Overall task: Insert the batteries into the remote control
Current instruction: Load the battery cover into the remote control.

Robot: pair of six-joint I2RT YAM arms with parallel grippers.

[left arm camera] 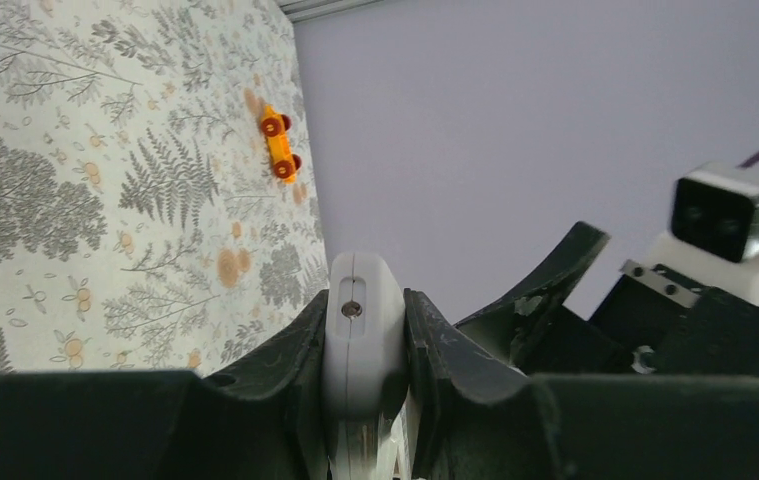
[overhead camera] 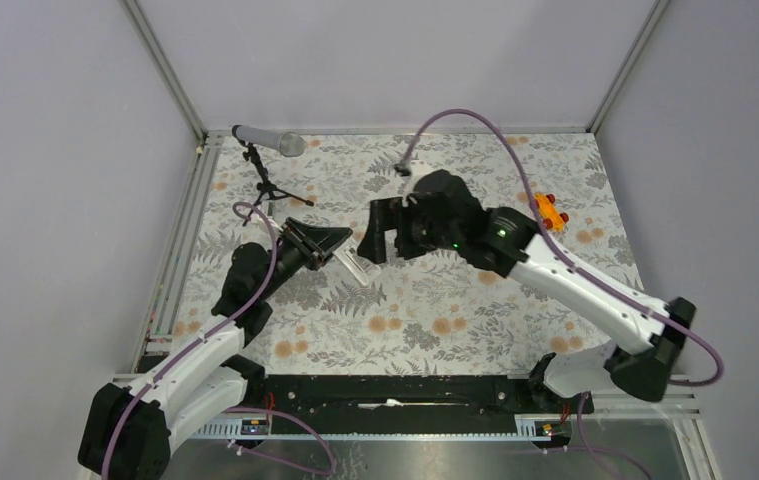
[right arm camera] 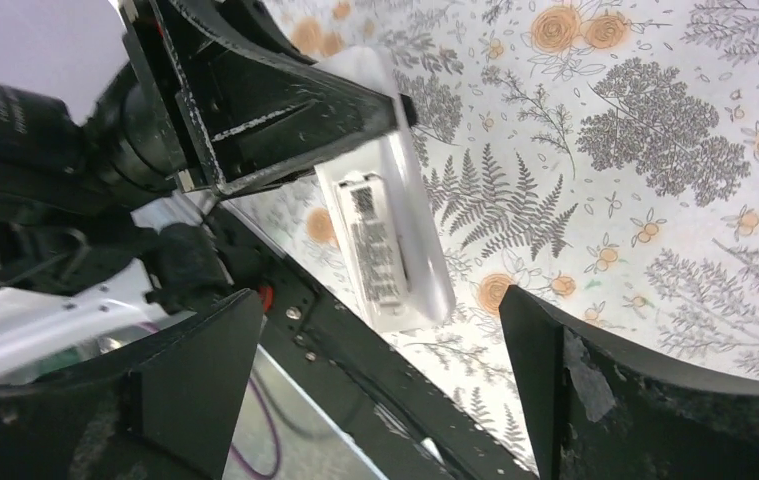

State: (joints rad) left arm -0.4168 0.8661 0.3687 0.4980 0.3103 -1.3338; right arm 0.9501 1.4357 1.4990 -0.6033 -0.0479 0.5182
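The remote control [overhead camera: 356, 266] is a slim white bar held above the table, with my left gripper [overhead camera: 327, 243] shut on one end of it. In the left wrist view its rounded end [left arm camera: 360, 320] is clamped between the two black fingers [left arm camera: 285, 350]. The right wrist view shows the remote control [right arm camera: 395, 250] sticking out from the left gripper [right arm camera: 285, 110], with a recessed face bearing a printed label turned toward the camera. My right gripper [right arm camera: 380, 385] stands wide open just short of the remote's free end, with nothing between its fingers, and is close beside it from above [overhead camera: 373, 238]. The batteries are not visible in any view.
An orange toy car [overhead camera: 550, 210] with red wheels lies at the right of the floral mat [overhead camera: 435, 310]; it is also in the left wrist view [left arm camera: 280, 143]. A grey microphone [overhead camera: 270, 140] on a black tripod stands at the back left. A black rail [overhead camera: 405, 390] runs along the near edge.
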